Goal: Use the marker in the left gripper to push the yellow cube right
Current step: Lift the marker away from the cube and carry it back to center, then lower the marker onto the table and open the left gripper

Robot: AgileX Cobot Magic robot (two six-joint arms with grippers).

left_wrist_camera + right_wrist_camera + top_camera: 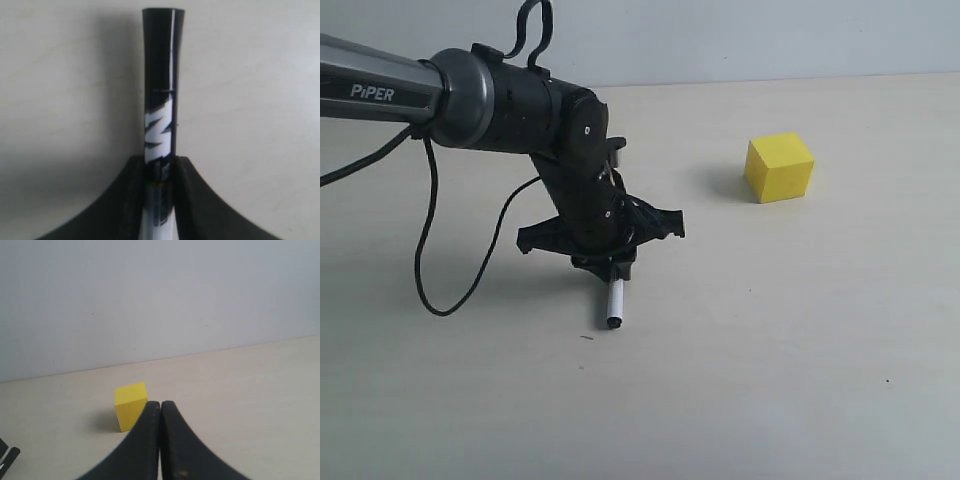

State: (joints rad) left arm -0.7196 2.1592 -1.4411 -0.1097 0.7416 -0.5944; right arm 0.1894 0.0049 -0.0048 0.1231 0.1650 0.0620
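My left gripper (610, 268) is shut on the marker (615, 303), whose white barrel and black end stick out below the fingers, close to the table. In the left wrist view the marker (161, 95) stands between the two black fingers (131, 200), black cap pointing toward the camera. The yellow cube (779, 167) rests on the table well to the right of the marker and farther back, apart from it. My right gripper (160, 407) is shut with nothing in it; the yellow cube (130, 405) lies well beyond its fingertips.
The beige table (800, 350) stretches all around, meeting a pale wall (750, 35) at the back. A black cable (430, 260) loops down from the left arm onto the table at the left.
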